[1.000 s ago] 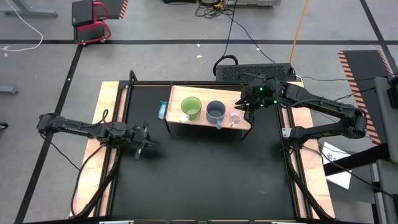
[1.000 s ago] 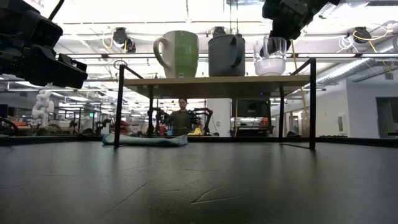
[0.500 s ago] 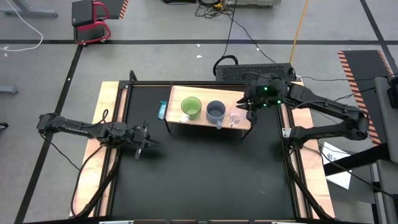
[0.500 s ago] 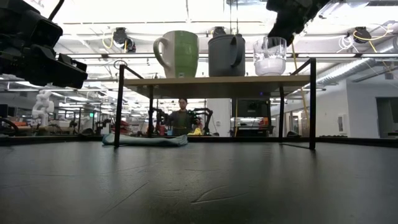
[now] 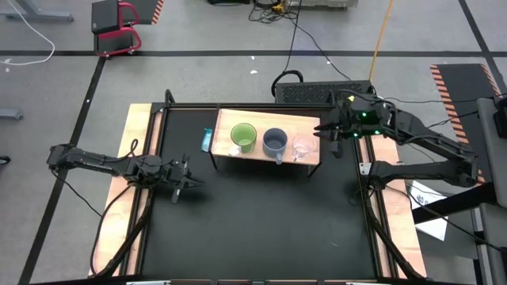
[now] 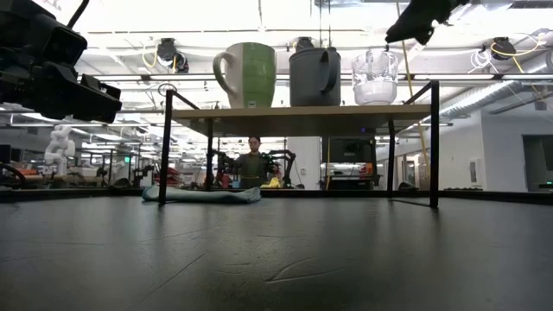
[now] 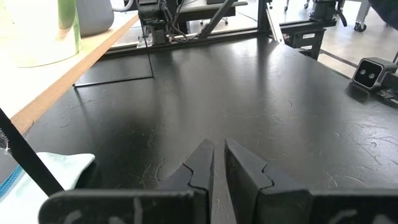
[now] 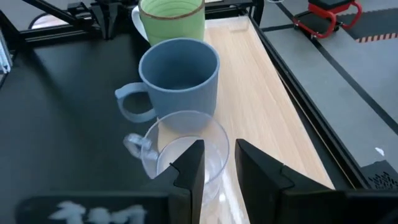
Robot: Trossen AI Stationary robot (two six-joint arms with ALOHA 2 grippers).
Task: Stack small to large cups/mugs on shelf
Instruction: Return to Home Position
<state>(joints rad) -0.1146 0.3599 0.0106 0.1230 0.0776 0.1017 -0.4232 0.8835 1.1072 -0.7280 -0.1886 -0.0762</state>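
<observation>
Right gripper: fingers apart, empty, beside glass cup on shelf.
Left gripper: fingers together, over table.

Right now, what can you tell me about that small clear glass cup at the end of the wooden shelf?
The small clear glass cup is see-through, with a round open mouth and a looped handle on one side. It stands upright on the light tan wooden shelf, at the end nearest the right gripper, close beside the grey-blue mug; the low view shows a narrow gap between them. Nothing grips it: that gripper hovers apart, jaws open.
</observation>
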